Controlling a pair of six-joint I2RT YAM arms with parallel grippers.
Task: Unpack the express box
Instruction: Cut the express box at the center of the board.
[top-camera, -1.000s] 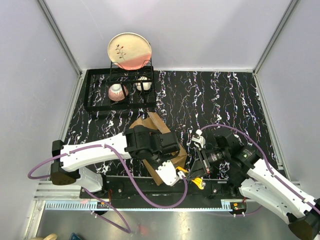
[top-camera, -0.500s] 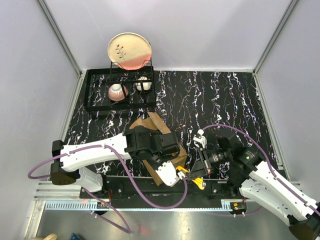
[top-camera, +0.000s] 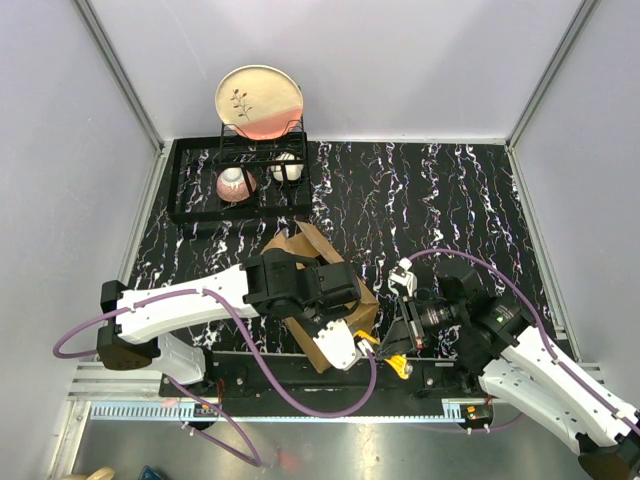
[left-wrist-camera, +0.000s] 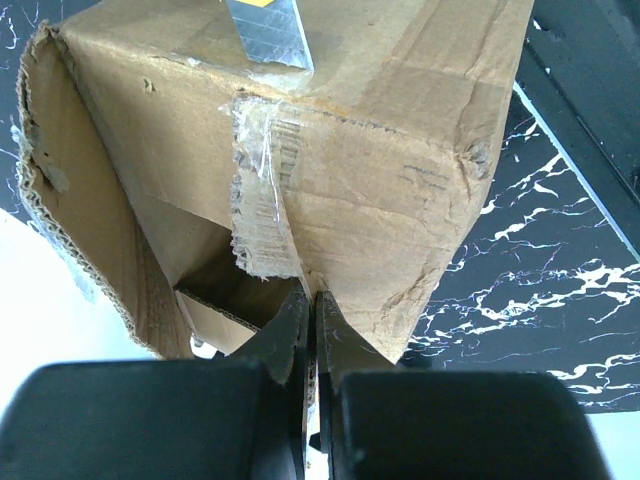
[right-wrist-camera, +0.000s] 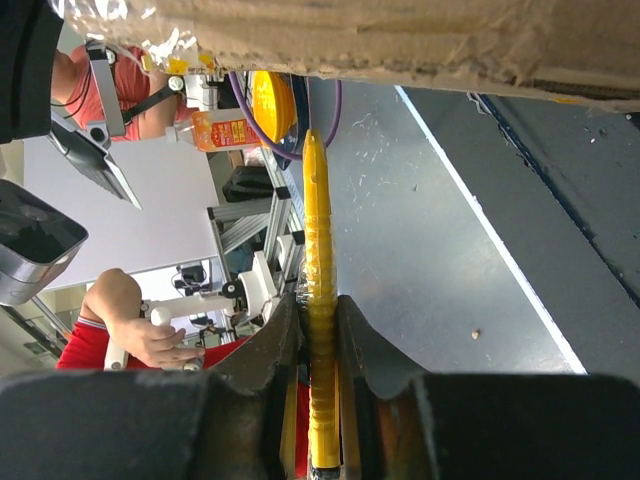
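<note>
Nudged slightly toward upper left, the express box (top-camera: 305, 243) sits at lower centre of the top view, pinched by the closed left gripper (left-wrist-camera: 312, 305), its taped edge nearing the yellow cutter (right-wrist-camera: 316, 230) clamped in the right gripper (right-wrist-camera: 318, 325), likely for slitting.

Stretched low along the table's near edge with the left arm (top-camera: 190, 305), left gripper (left-wrist-camera: 312, 325) pinched fully together. Angled in from the near right corner with the right arm (top-camera: 545, 375), right gripper (right-wrist-camera: 318, 325) clamped on a yellow tool (right-wrist-camera: 316, 230).
</note>
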